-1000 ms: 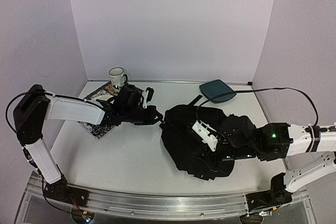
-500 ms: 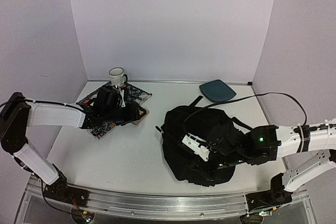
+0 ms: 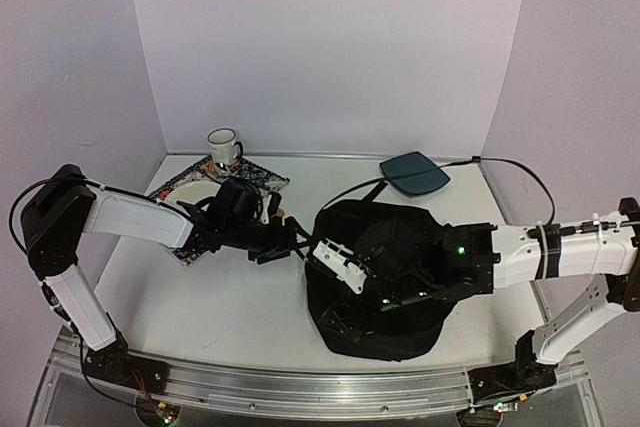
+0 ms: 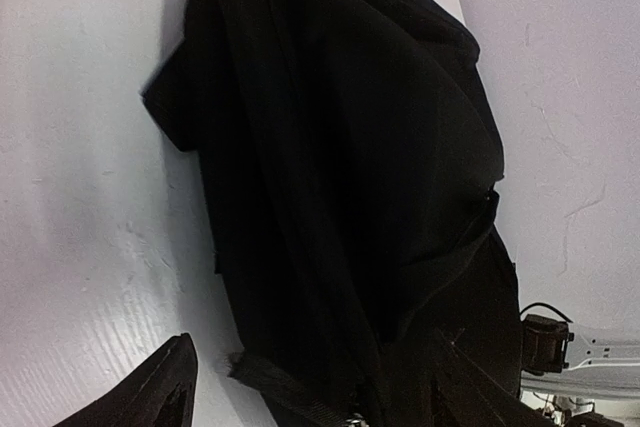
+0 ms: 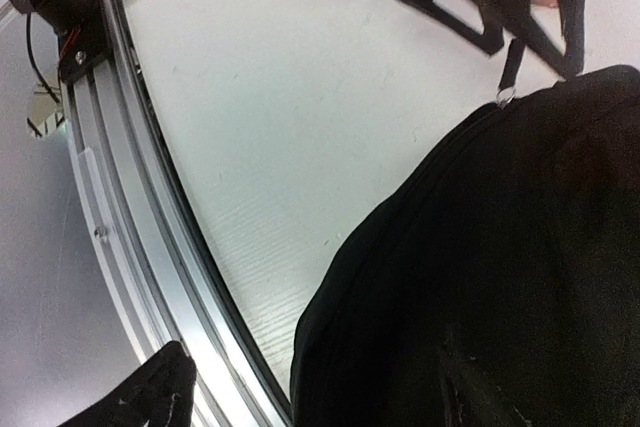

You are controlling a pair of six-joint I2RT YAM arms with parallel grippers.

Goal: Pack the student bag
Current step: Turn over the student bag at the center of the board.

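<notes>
Black bag (image 3: 372,325) slumped on the table (image 3: 230,297), teal pad (image 3: 413,173) just behind it. Left gripper (image 3: 281,239) at the bag's left edge, fingers spread wide, nothing visibly held (zip pull (image 5: 511,67) right beside them). Right gripper (image 5: 312,359) over the bag's left side, likewise spread and empty.

Matt black cloth student bag (image 3: 385,332), smooth white table (image 3: 230,297), glossy white mug (image 3: 222,144)
</notes>
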